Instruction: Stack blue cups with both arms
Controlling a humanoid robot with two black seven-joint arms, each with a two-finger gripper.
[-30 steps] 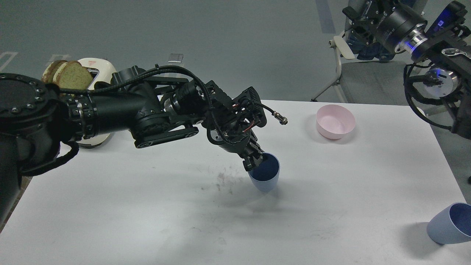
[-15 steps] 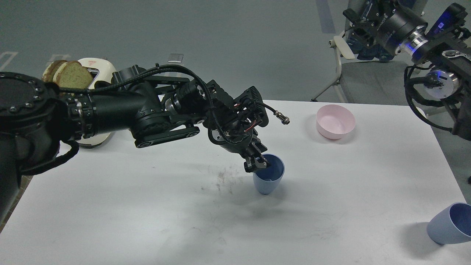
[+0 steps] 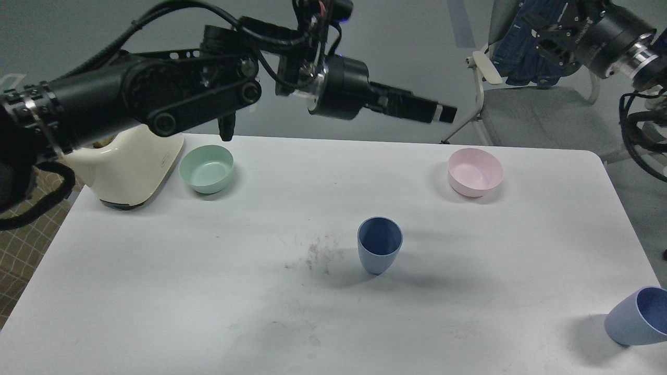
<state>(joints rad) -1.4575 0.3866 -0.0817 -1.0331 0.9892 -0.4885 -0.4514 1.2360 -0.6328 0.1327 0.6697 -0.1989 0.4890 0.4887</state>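
On the white desk (image 3: 156, 291) two light blue plastic cups (image 3: 380, 245) (image 3: 637, 316) stand apart, unstacked; the left end effector (image 3: 443, 113) holds nothing, width unclear; the right is up near the chair.

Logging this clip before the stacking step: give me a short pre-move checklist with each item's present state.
1. Centre blue cup upright on the table, mouth open: ok.
2. Centre cup free of either arm: ok; the left gripper is raised above the table's far edge, holding nothing.
3. Second blue cup ready to lift: ok; it stands upright at the table's right front corner, partly cut off by the frame.
4. Right gripper positioned for that cup: not ok; it is up near the chair.
5. Right jaws open: cannot tell.
6. Pink bowl and green bowl away from the cups: ok.
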